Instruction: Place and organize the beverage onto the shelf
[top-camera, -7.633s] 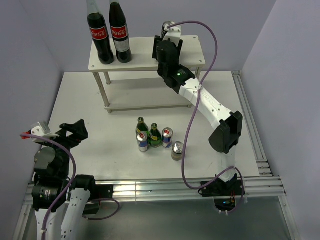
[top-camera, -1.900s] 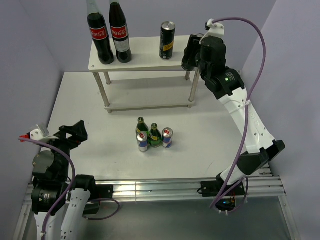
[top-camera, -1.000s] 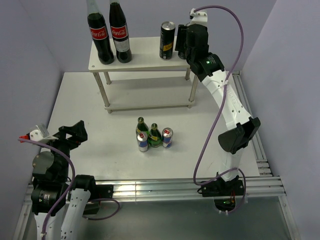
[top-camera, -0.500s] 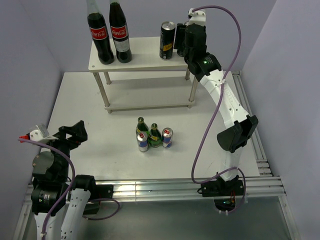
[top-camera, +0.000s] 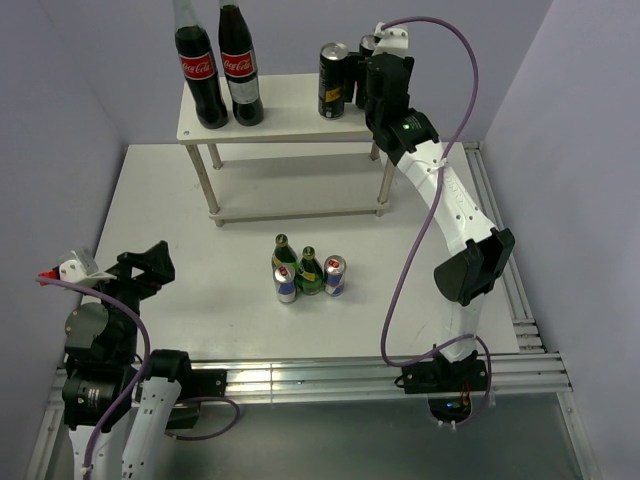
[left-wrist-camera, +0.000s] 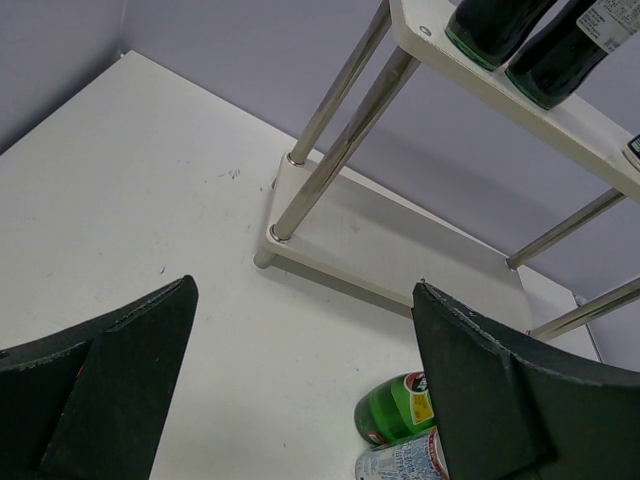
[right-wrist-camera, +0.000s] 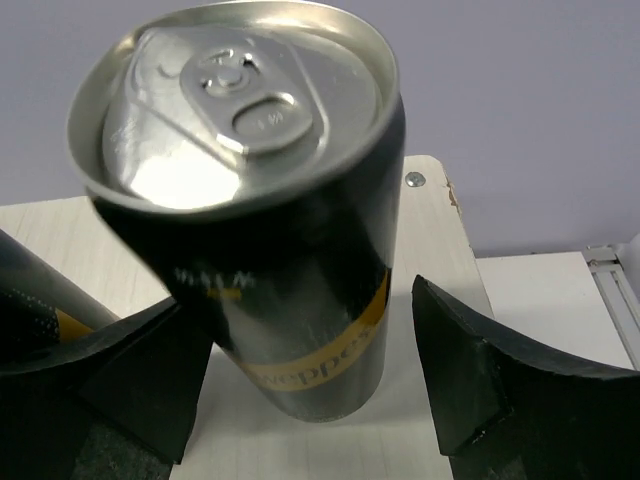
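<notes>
Two tall black cans with yellow labels stand on the top board of the white shelf (top-camera: 290, 120). One can (top-camera: 333, 80) stands free. The other can (right-wrist-camera: 290, 260) stands upright to its right on the board, between the fingers of my right gripper (right-wrist-camera: 300, 300). Those jaws are open, with a clear gap on the right side. From above, my right gripper (top-camera: 366, 75) hides most of that can. On the table, two green bottles (top-camera: 283, 252) and two blue-and-silver cans (top-camera: 335, 275) stand in a cluster. My left gripper (top-camera: 150, 262) is open and empty near the left front.
Two large cola bottles (top-camera: 220, 65) stand at the left end of the shelf's top board. The shelf's right rear corner (right-wrist-camera: 430, 230) lies just behind the can. In the left wrist view a green bottle (left-wrist-camera: 395, 410) and the lower board (left-wrist-camera: 400, 240) lie ahead.
My right arm carried the second black can left, beside the first one on the top board. Its jaws have now spread off the can. The left arm has not moved.
</notes>
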